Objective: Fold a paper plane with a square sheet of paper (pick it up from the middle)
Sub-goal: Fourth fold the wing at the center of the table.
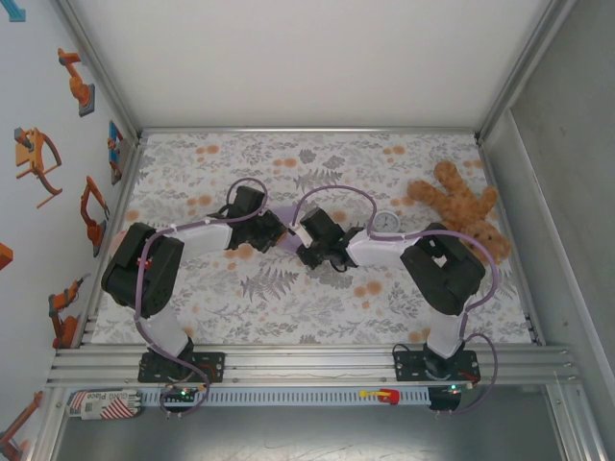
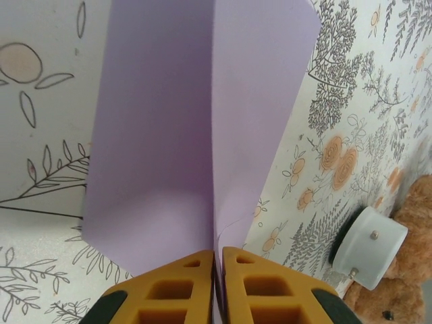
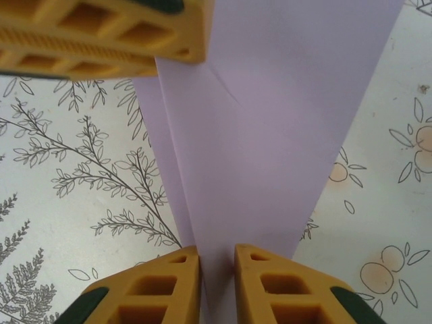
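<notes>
Seen from above, the left tool (image 1: 276,230) and right tool (image 1: 309,248) faced each other at mid-frame. The thin, creased lavender paper sheet (image 1: 289,215) bridged them over the flower-patterned counter (image 1: 288,307) (a brown plush teddy bear (image 1: 461,216) sat well off at right). In the left wrist view, the left tool (image 2: 217,270) pinched the sheet's crease, its long axis running up-frame. In the right wrist view, the right tool (image 3: 217,283) stood narrow around the sheet; whether it gripped, I cannot tell.
</notes>
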Controlling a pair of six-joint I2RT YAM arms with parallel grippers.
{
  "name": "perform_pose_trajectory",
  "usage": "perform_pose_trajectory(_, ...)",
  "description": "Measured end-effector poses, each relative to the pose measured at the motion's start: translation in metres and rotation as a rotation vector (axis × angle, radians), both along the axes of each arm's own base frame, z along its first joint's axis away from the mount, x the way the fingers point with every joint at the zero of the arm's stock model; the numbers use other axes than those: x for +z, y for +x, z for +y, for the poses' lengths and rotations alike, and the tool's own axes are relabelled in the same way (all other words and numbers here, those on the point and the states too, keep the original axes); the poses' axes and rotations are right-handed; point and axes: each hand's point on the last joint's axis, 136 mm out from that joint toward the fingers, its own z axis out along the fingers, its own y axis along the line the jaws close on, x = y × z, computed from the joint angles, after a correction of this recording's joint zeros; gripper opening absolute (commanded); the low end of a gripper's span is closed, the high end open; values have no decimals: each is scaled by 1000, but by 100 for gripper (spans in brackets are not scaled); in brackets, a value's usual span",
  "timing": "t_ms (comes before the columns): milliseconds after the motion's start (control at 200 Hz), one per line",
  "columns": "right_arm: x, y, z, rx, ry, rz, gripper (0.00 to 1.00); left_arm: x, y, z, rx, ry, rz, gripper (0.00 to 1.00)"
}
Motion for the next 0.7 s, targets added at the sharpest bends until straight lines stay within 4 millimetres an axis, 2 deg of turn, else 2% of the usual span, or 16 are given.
perform_pose_trajectory(210,-2,-1,-2,14,-9,-9,15,2,4,4,11,-4,5,13)
perform_pose_trajectory(275,-3,-1,-2,17,-12,-10,15,3,5,5,12,-6,6,9)
perform_pose_trajectory(471,-3,-1,-2,19,-14,-11,23,3,4,4,9,-13,13,6)
perform_pose_trajectory(701,-3,-1,-2,16,-12,-10,25,3,3,3,5,-17,15,6)
